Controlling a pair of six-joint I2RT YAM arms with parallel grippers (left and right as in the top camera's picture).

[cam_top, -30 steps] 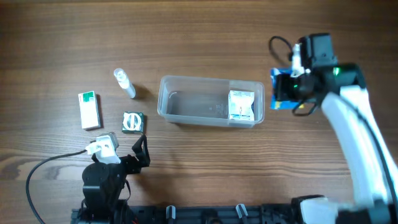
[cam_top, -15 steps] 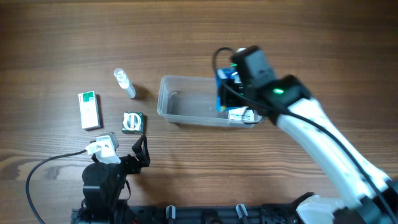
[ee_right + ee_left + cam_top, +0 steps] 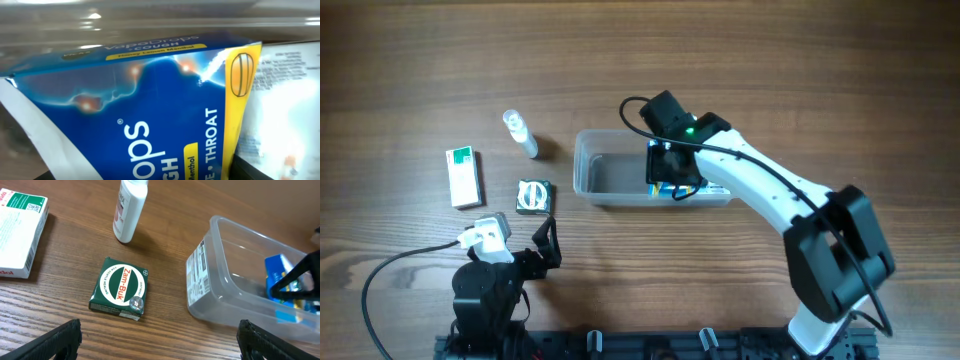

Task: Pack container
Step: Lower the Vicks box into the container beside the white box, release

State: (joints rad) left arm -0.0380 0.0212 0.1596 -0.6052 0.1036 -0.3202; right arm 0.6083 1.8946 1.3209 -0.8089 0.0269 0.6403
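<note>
our right hand (image 3: 670, 176) is down in the right half of the container (image 3: 592, 172), which runs left-right across the surface (image 3: 840, 60). The blue box (image 3: 125, 115) sits between its fingers, and we can't tell if it's gripped. The left hand (image 3: 161, 339) is wide open, well apart

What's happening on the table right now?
The right gripper is down inside the clear container, holding a blue cough-drop box tilted beside a white pack already in there. The left gripper hangs open over the table and holds nothing. Not yet packed, lying on the wood left of the container: a green Zam-Buk box, a small bottle and a white-and-green box.
</note>
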